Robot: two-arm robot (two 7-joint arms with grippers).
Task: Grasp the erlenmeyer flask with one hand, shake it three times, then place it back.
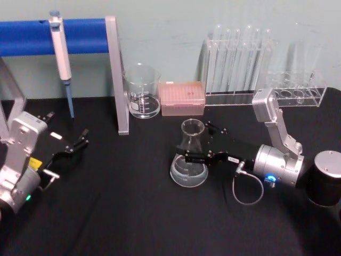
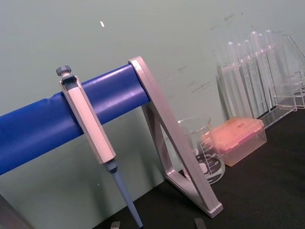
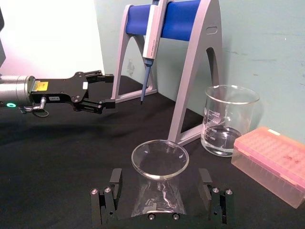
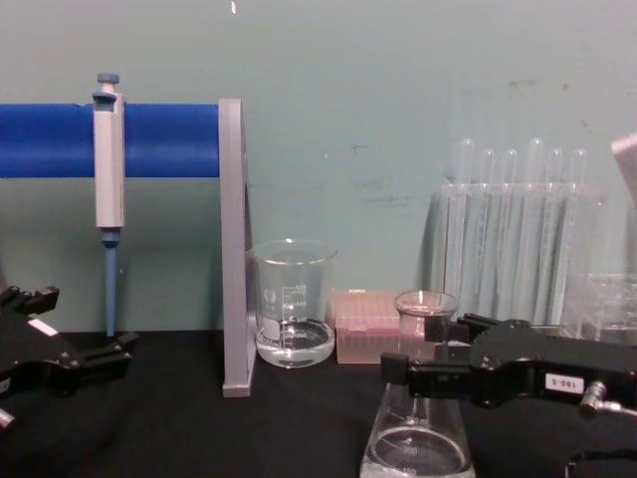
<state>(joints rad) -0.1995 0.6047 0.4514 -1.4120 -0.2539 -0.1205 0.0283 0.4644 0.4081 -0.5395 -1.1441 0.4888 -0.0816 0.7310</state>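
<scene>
A: Where do we see the clear glass conical erlenmeyer flask (image 1: 189,160)?

B: It stands upright on the black counter (image 1: 117,213), in front of the pink plastic tip box (image 1: 183,98) and well apart from it. A little clear liquid lies in its wide base.

A: And the right pincer (image 1: 193,144)?

B: We see it reaching in low from the right, black, with a small white label on its body. Its two slim fingers (image 3: 116,177) stand on either side of the flask's neck, just below the flared rim. In the right wrist view we see a gap between each finger and the glass, so the pincer is released, around the neck but not clenched on it.

A: What about the left pincer (image 1: 82,140)?

B: It hangs over the counter at the left, well apart from the flask, its black fingers spread and gripping nothing.

A: And behind?

B: We see the straight-sided glass beaker (image 1: 142,90) just beside the tip box, with some liquid in it. To its left stands a grey metal stand with a blue padded bar (image 1: 80,36), and a white and blue pipette (image 1: 61,58) hangs from that bar. A clear rack of thin test tubes (image 1: 237,64) stands at the back right.
</scene>
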